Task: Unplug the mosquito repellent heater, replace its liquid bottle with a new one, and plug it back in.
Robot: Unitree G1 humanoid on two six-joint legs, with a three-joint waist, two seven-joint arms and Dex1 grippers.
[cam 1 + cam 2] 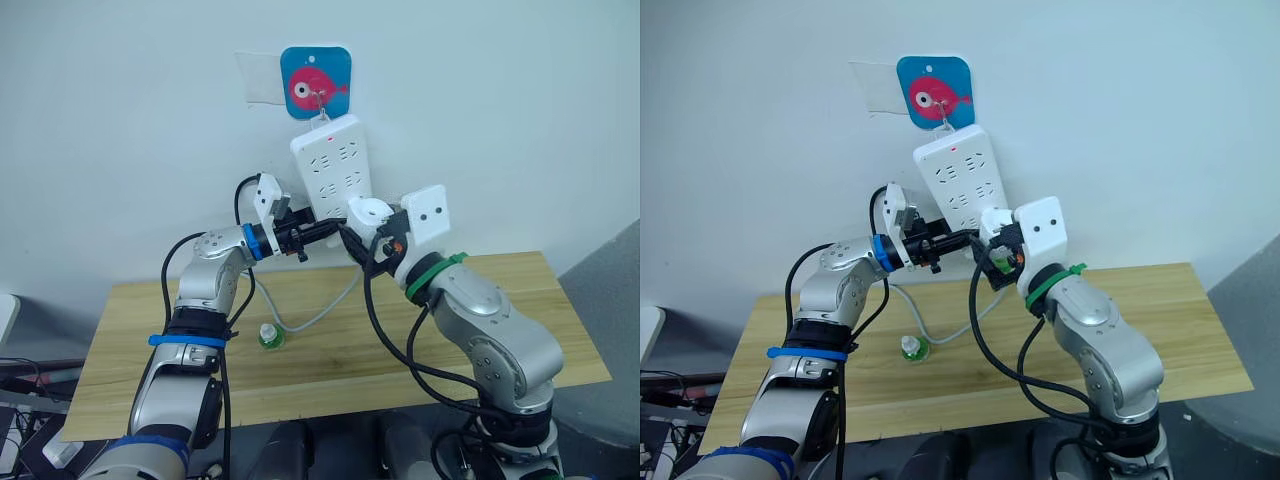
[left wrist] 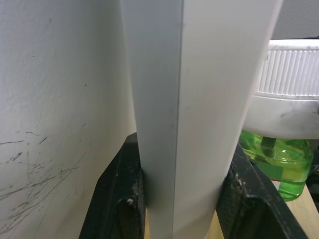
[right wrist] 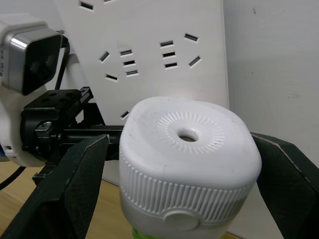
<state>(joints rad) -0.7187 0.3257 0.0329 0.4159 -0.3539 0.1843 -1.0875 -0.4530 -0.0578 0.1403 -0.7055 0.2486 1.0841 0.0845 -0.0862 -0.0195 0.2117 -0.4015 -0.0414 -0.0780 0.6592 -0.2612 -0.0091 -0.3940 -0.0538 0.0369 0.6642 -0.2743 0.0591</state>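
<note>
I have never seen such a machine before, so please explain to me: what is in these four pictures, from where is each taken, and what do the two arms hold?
It is a humanoid robot with two arms, each ending in a two-fingered gripper. The two wide pictures come from cameras on its head; the two close ones from cameras on its wrists.

A white power strip hangs on the wall below a blue fish hook. The left gripper clamps the strip's lower edge, steadying it. The right gripper holds the mosquito repellent heater, a white rounded unit with green liquid underneath, right at the strip.

On the wooden table stands a small green bottle beside the strip's grey cable.
</note>
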